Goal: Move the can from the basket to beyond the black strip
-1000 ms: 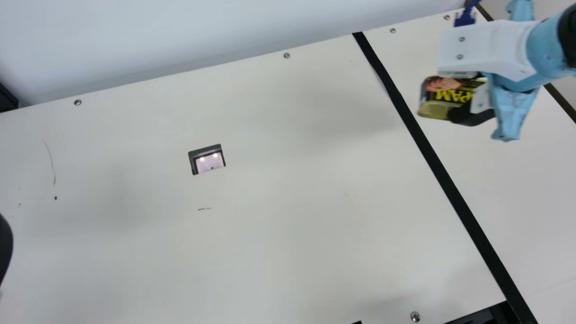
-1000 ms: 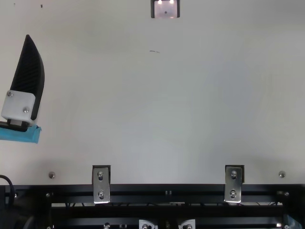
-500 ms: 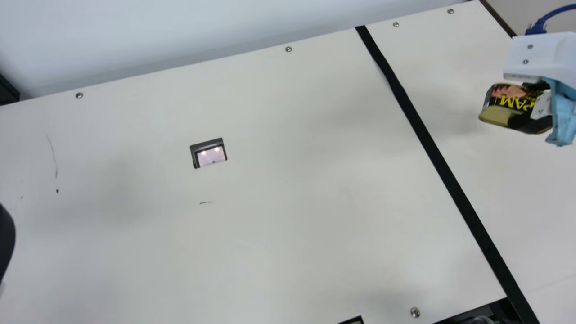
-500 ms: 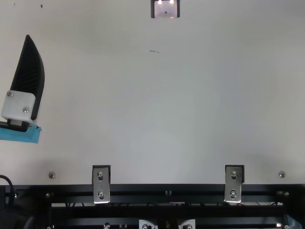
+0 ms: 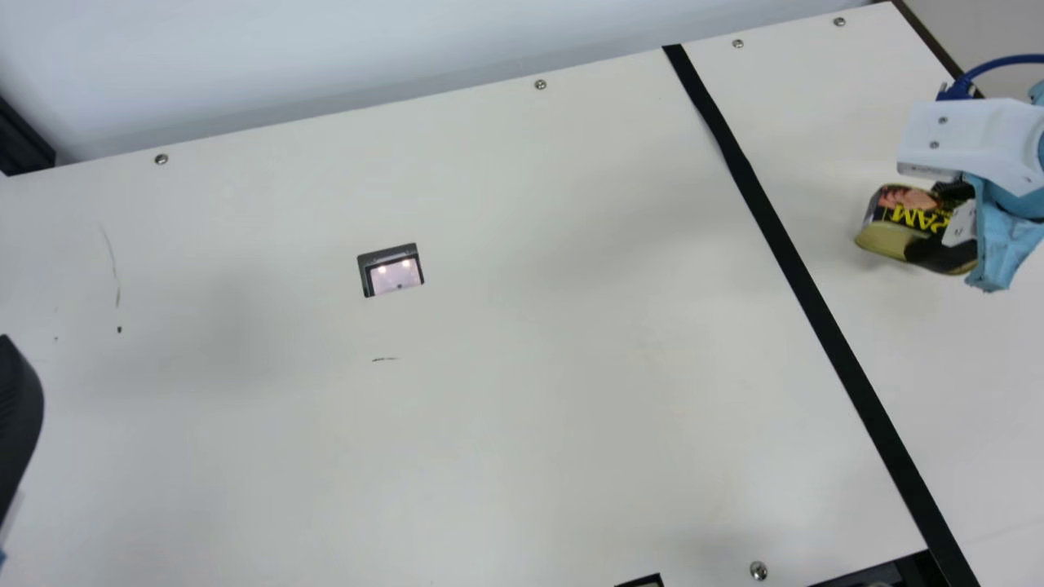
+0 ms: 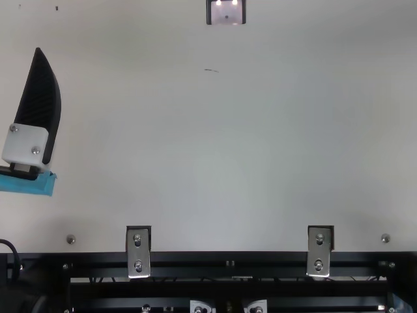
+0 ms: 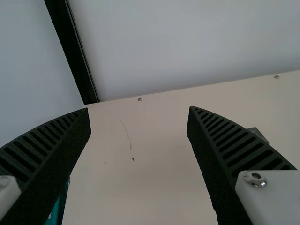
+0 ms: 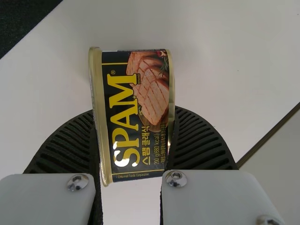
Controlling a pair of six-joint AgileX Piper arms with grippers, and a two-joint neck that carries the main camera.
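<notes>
The right pincer (image 5: 926, 218) has dipped, tilted, beyond the black strip (image 5: 826, 326), holding the can (image 5: 887, 236); left pincer (image 6: 39, 98) wide.

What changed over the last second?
Even allowing for a slight camera shift, the right end effector carried the can rightward from the black strip and lower in the main view, then partway back toward the strip. Nothing grabbed or released: the can is still held. The left end effector stayed put.
</notes>
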